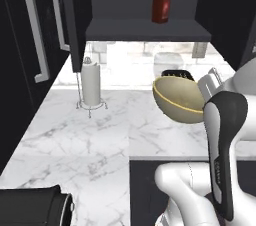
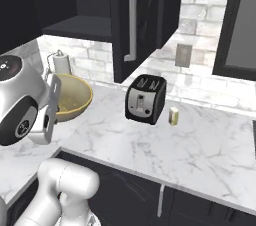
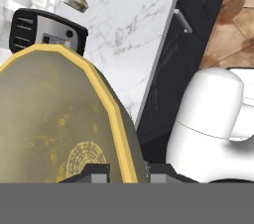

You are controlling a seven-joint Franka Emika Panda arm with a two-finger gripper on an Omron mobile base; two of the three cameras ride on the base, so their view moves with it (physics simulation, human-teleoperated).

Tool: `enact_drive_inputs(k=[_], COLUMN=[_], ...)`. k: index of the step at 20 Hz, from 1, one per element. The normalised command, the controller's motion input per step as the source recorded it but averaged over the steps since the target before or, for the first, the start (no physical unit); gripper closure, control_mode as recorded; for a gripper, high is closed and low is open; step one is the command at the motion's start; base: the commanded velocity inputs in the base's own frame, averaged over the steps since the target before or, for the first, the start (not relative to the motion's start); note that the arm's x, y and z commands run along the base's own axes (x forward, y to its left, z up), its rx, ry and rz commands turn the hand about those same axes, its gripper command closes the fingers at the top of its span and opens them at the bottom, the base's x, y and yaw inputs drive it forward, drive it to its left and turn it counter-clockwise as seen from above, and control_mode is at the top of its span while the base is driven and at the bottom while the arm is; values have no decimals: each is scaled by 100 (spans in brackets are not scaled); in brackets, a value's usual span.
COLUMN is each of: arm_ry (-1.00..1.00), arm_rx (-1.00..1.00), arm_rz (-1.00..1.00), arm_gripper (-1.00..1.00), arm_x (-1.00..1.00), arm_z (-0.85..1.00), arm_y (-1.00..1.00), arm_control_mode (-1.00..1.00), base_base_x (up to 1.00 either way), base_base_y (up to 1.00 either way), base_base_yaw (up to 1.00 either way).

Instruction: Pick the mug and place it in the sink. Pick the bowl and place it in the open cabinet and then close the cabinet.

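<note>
No readable text, label or number shows anywhere.

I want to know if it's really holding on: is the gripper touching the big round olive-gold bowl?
Touching. In the hand view, the gripper has its fingertips on either side of the bowl's yellow rim.

There is one bowl (image 1: pixel 179 101). There is one toaster (image 2: pixel 145 99), and it sits on the surface (image 2: pixel 200 145). One small brass can (image 2: pixel 173 116) stands just beside the toaster. There is one paper towel roll (image 1: pixel 91 84) on a stand. One red bottle (image 1: pixel 161 5) stands on the one shelf (image 1: pixel 145 32) inside the open cabinet (image 1: pixel 77 15), above the bowl.
</note>
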Motion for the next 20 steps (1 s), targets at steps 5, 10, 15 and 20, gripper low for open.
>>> enact_drive_inputs(k=[5,10,15,20], arm_ry=[0,0,0,0], arm_rx=[0,0,0,0], arm_rz=[0,0,0,0], arm_gripper=[100,100,100,100], arm_x=[0,0,0,0], arm_z=[0,0,0,0], arm_y=[0,0,0,0], arm_control_mode=[100,100,100,100], base_base_x=[17,37,2,2], base_base_y=[2,18,-5,-7], base_base_yaw=[1,3,0,0])
